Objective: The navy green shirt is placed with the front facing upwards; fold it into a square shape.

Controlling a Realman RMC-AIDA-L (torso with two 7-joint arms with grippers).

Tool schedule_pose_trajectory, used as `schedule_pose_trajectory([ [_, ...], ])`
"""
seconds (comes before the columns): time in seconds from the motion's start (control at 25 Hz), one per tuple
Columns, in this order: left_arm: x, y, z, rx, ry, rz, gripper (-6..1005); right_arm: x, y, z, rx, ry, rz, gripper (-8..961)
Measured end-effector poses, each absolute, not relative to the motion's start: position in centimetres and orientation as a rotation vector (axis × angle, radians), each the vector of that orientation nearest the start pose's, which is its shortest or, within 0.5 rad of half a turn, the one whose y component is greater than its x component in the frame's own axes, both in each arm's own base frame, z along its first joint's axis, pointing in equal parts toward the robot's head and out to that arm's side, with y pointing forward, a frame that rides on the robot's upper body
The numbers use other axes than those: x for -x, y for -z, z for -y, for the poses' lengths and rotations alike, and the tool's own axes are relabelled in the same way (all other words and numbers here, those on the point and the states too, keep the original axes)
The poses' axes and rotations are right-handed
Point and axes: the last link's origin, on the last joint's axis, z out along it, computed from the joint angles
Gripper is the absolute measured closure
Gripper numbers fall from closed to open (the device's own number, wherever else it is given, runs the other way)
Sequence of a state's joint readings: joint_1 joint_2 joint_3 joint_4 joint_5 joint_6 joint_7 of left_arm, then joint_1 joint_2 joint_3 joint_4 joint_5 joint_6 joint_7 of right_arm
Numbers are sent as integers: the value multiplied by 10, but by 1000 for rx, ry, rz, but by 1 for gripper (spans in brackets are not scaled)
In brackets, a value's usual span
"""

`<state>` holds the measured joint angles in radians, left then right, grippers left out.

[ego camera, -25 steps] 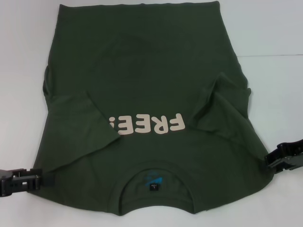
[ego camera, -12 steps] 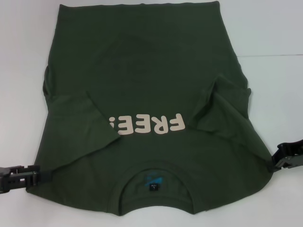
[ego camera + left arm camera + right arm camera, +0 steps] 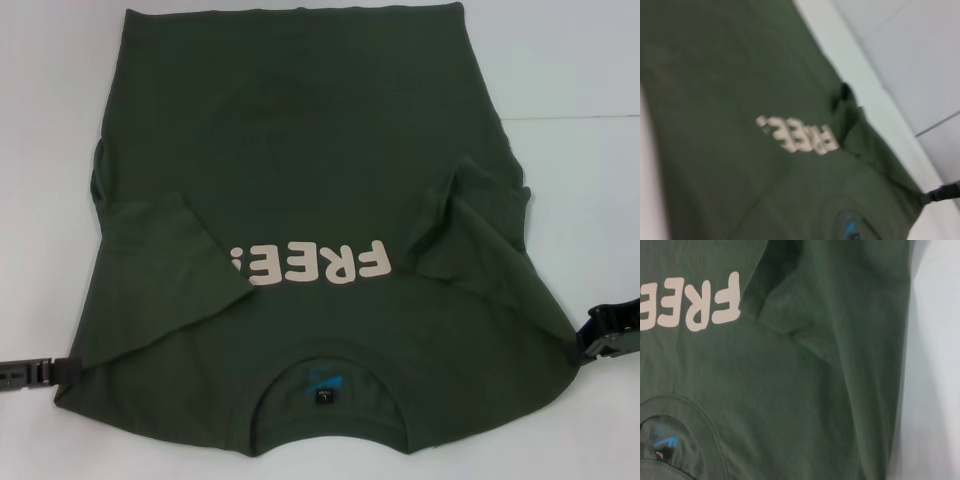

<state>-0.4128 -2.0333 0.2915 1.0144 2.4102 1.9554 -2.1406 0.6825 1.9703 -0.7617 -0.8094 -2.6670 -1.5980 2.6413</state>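
Note:
The navy green shirt lies flat on the white table, front up. Its cream "FREE!" print and its collar with the inner label are on the side nearest me. Both short sleeves are folded inward over the chest, the left sleeve and the right sleeve. My left gripper sits low at the shirt's left shoulder edge, mostly beyond the picture's border. My right gripper rests at the right shoulder edge and also shows in the left wrist view. The right wrist view shows the shirt's print and its right edge.
The white table shows bare strips left, right and beyond the shirt. A thin seam line crosses the table at the right. The shirt's hem reaches the far border of the head view.
The left gripper has slid leftward off the shirt's shoulder, now mostly out of the head view. The right gripper shifted slightly right, then held. The shirt has stayed in place.

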Motion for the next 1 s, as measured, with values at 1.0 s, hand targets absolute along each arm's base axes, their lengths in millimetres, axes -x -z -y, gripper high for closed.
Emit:
schedule_pose_trajectory([
  [1.0,345,-73,-295,2058,216,1950,220,-296,-48,-352,2164,206,-1905,918],
])
